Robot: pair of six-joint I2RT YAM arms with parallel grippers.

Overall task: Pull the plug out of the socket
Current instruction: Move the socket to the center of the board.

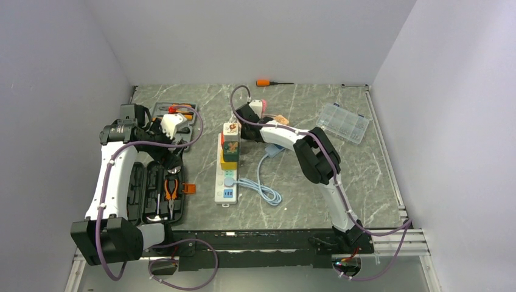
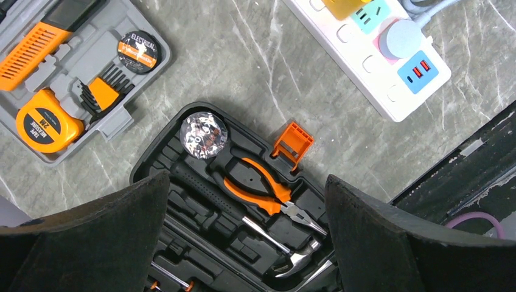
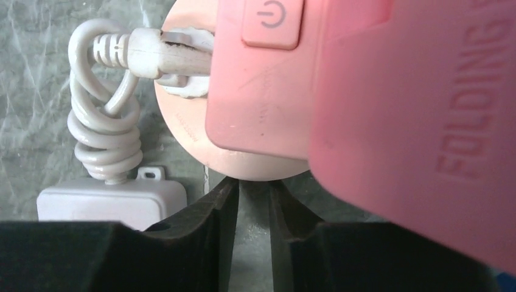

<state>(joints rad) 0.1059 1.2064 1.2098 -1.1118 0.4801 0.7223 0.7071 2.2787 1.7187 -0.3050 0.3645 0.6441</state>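
Observation:
The socket [image 1: 223,173] is a long white strip lying lengthwise mid-table, with blue marks at its near end [image 2: 417,72]. Three plugs sit in it: a patterned cube [image 1: 231,135], a yellow-green block [image 1: 229,159] and a round pale plug [image 1: 229,180] [image 2: 401,38] with a light-blue cable. My right gripper [image 1: 251,112] [image 3: 255,185] is just right of the strip's far end. Its jaws are almost together at the rim of a round pink disc [image 3: 243,164], and only bare table shows in the narrow gap. My left gripper [image 1: 172,125] [image 2: 246,182] hangs wide open above the tool case.
An open black tool case [image 1: 155,194] holds pliers [image 2: 255,182] and a hammer. A grey tool tray [image 1: 176,111] lies behind it. A pink folding device [image 3: 395,121], white adapter [image 3: 109,204], clear compartment box [image 1: 345,121], orange screwdriver [image 1: 264,82] and light-blue strip [image 1: 272,151] are around.

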